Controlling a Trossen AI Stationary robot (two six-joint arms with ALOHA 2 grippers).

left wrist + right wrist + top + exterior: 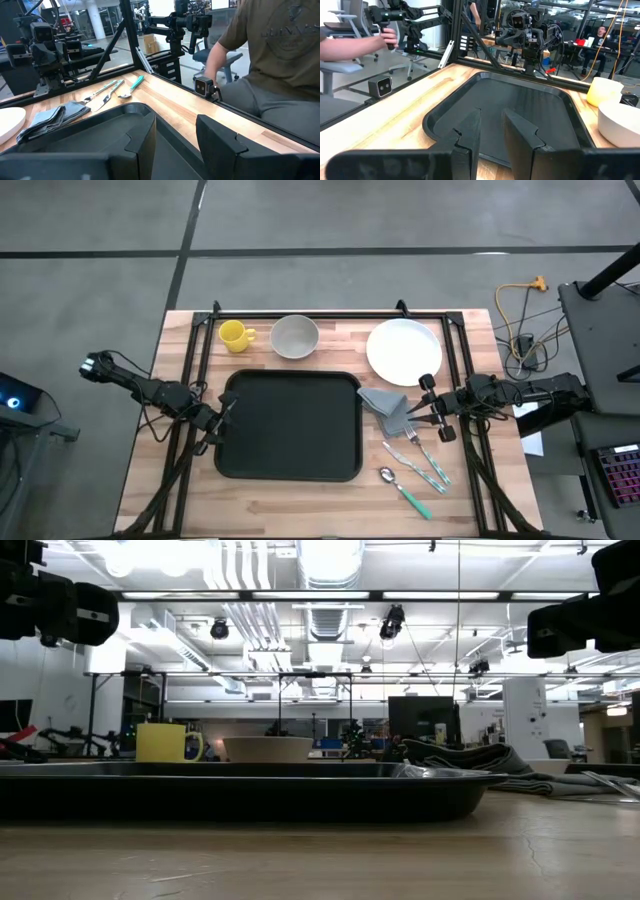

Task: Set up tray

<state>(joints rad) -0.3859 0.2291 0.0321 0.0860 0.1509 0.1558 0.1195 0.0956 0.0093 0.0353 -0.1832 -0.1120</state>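
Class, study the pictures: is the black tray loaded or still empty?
Empty. From above, the tray shows only its bare black floor; the mug, bowl, plate, napkin and cutlery all lie outside its rim.

Mug (235,334), bowl (294,336), plate (404,351), perhaps napkin (388,409)

Low view: napkin (470,758) partly hidden behind the tray (250,795) rim at 3 o'clock. Left wrist view: plate (10,122) cut off at 9 o'clock.

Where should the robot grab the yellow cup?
Probably by the yellow cup's rim, coming straight down from above. It stands upright and open at the top, its handle pointing toward the bowl, with free room around it. The left hand is nearer.
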